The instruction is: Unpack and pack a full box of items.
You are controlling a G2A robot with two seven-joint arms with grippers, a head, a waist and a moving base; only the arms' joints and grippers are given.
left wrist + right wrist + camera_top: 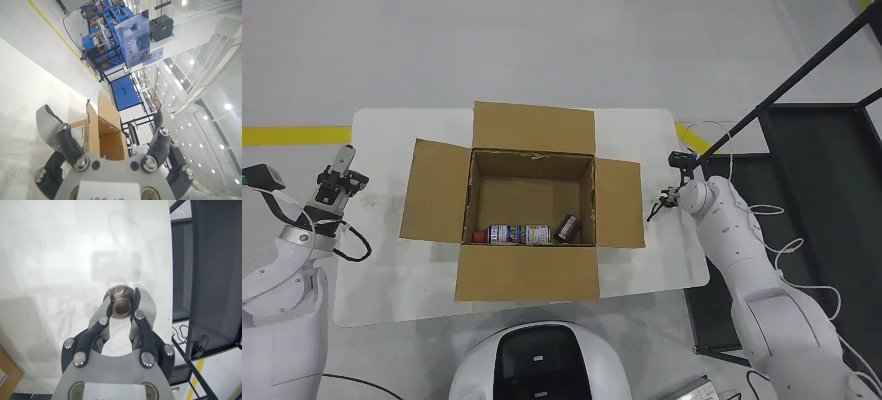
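In the top view, an open cardboard box sits in the middle of a white table with all four flaps spread outward. Against its near wall lie a bottle with a red cap, on its side, and just beside it a dark jar. The left gripper is over the table's left edge, well apart from the box. The right gripper is over the table just beside the box's right flap. In the left wrist view, the left gripper has its fingers spread wide with nothing between them. Beyond it the box stands on the table, one flap upright. In the right wrist view, the right gripper is opening around a small metal bushing, a flanged ring with a hollow bore that faces the camera. Its pads are on either side of the ring, which is over the bare table. A corner of the box shows at the frame's edge, and a dark rack stands past the table's rim.
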